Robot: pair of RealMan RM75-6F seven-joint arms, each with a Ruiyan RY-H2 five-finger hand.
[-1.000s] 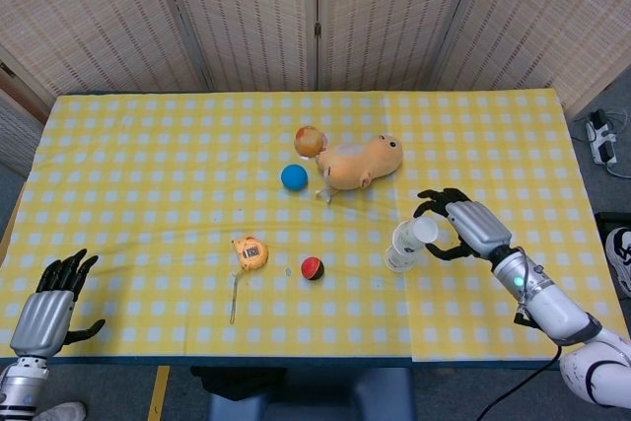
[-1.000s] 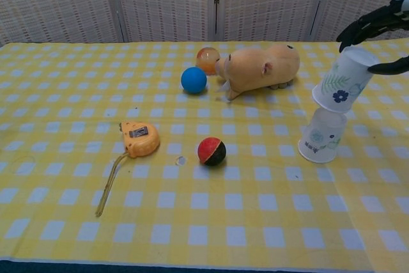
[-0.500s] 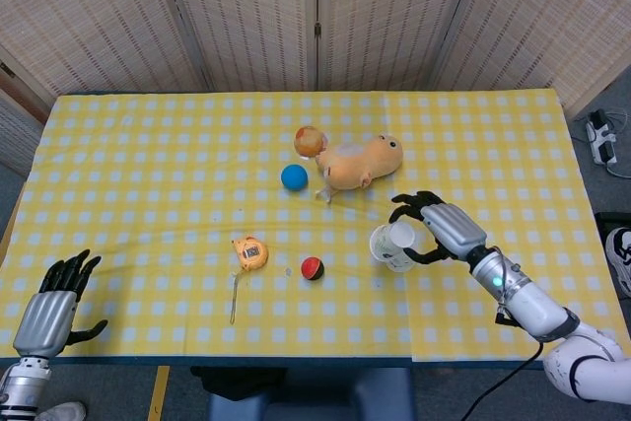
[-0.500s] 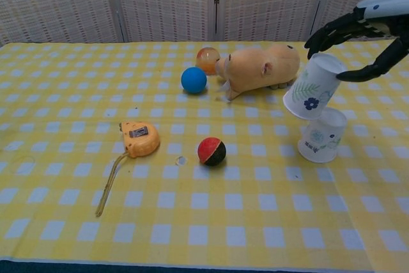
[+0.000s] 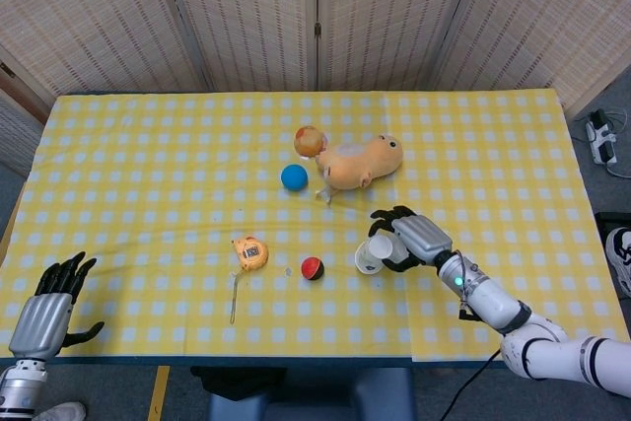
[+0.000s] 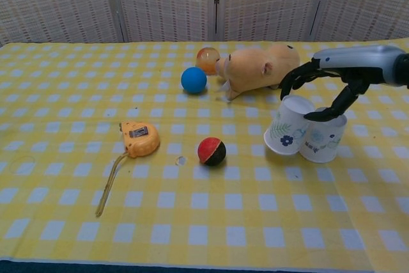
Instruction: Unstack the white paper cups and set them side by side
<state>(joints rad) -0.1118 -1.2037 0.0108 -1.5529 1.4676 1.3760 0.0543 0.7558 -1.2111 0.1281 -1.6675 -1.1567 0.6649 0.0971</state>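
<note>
Two white paper cups with a blue flower print stand upside down at the right of the yellow checked table. My right hand (image 6: pixel 321 83) grips the base of the left cup (image 6: pixel 285 126), which is tilted, its rim down at the cloth; it touches the other cup (image 6: pixel 326 137), which rests on the cloth just to its right. In the head view the right hand (image 5: pixel 406 237) covers that second cup, and only the held cup (image 5: pixel 372 253) shows. My left hand (image 5: pixel 46 311) hangs with fingers spread over the table's front left corner, holding nothing.
A tan plush animal (image 6: pixel 260 66), an orange ball (image 6: pixel 207 59) and a blue ball (image 6: pixel 193 80) lie behind the cups. A red-and-black ball (image 6: pixel 211 151) sits just left of the held cup. An orange tape measure (image 6: pixel 138 139) lies further left.
My right hand has carried the upper cup left and down, from above the other cup to the cloth beside it. The left hand has barely moved.
</note>
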